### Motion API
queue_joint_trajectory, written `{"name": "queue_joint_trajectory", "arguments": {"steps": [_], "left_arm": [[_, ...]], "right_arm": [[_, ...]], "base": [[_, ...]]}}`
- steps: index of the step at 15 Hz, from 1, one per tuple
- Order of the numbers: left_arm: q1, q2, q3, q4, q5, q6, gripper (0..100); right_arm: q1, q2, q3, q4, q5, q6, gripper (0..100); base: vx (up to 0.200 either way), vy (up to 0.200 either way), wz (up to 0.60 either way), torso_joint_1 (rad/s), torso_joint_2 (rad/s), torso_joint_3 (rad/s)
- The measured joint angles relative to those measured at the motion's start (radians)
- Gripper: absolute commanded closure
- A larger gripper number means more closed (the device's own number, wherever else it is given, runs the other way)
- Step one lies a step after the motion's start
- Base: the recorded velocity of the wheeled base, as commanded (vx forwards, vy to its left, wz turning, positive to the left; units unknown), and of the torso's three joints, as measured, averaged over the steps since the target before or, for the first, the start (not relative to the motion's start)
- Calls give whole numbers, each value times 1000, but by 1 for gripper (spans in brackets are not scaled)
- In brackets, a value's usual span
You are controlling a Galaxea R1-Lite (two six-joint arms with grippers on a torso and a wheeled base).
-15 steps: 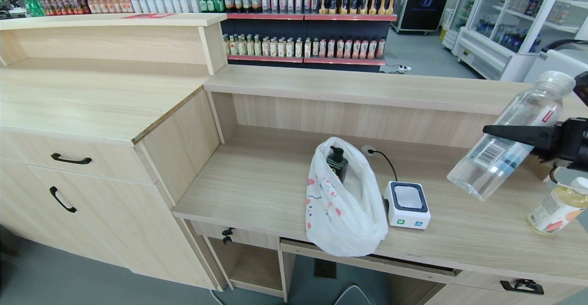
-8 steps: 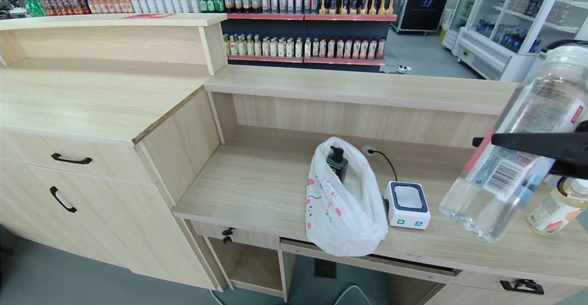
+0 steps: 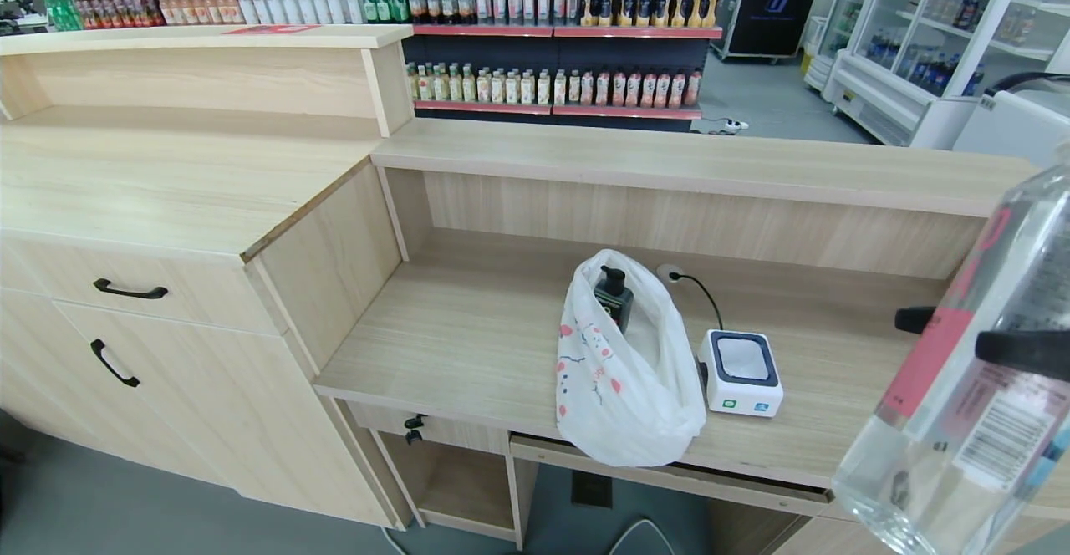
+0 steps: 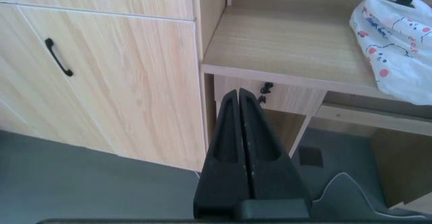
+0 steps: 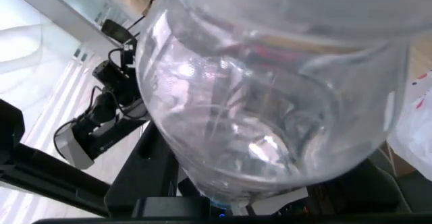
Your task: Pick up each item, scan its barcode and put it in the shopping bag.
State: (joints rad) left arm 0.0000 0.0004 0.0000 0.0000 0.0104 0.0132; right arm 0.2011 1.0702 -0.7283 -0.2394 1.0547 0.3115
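My right gripper is shut on a clear water bottle with a red label and a barcode, held tilted in the air close to the head camera at the right edge. The same bottle looms large in the right wrist view. A white shopping bag with red print stands on the counter, a dark pump bottle inside it. The white barcode scanner sits just right of the bag. My left gripper is shut and empty, low beside the cabinet, left of the bag.
The wooden counter has a raised ledge behind it and a taller cabinet with black handles on the left. A cable runs from the scanner to the back. Drink shelves and fridges stand beyond.
The right gripper has carried the water bottle up and toward the camera, so it now covers the yellow drink bottle seen earlier at the counter's right. Bag and scanner are unmoved.
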Motion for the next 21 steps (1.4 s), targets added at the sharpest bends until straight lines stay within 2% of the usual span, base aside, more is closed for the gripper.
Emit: {"name": "queue_joint_trajectory", "arguments": {"steps": [11,21], "left_arm": [[0,0,0,0,0,0,100],[0,0,0,0,0,0,100]], "right_arm": [[19,-87,89,7,-27,-10,100],[21,-95,96,14,-55,-29,100]], "base": [[0,0,0,0,0,0],[0,0,0,0,0,0]]}}
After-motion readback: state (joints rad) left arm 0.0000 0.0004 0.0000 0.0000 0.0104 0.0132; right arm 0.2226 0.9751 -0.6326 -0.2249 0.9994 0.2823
